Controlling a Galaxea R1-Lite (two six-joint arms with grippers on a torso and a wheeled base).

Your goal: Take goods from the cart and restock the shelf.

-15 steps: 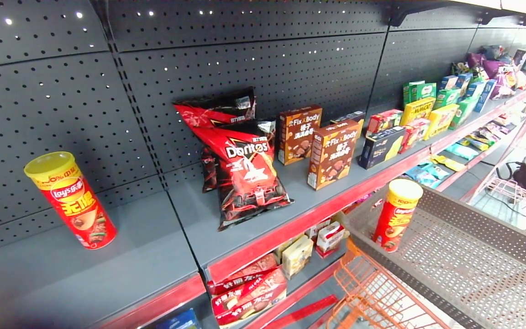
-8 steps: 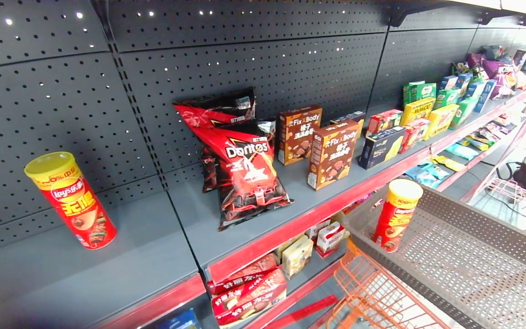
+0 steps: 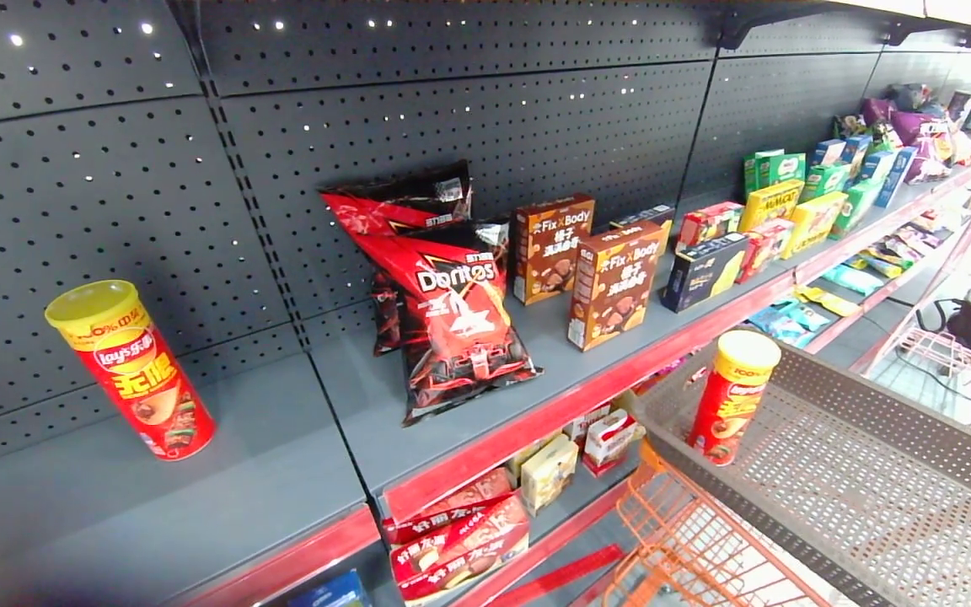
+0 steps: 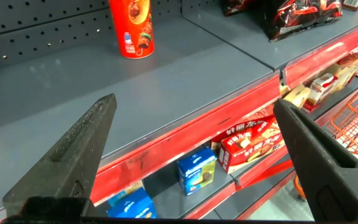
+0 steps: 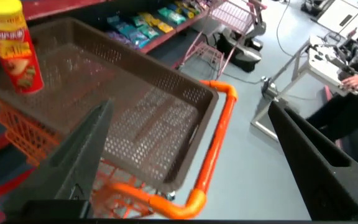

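Cart tray (image 5: 146, 60) holds can (image 5: 12, 48) beyond right hand (image 5: 189, 111).

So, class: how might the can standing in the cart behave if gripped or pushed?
The can is tall and narrow, standing upright, so a high push would probably tip it. Once down, its round body would likely roll on the cart tray.

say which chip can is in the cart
The right-hand can, upright in the cart's grey basket; the other can stands on the shelf.
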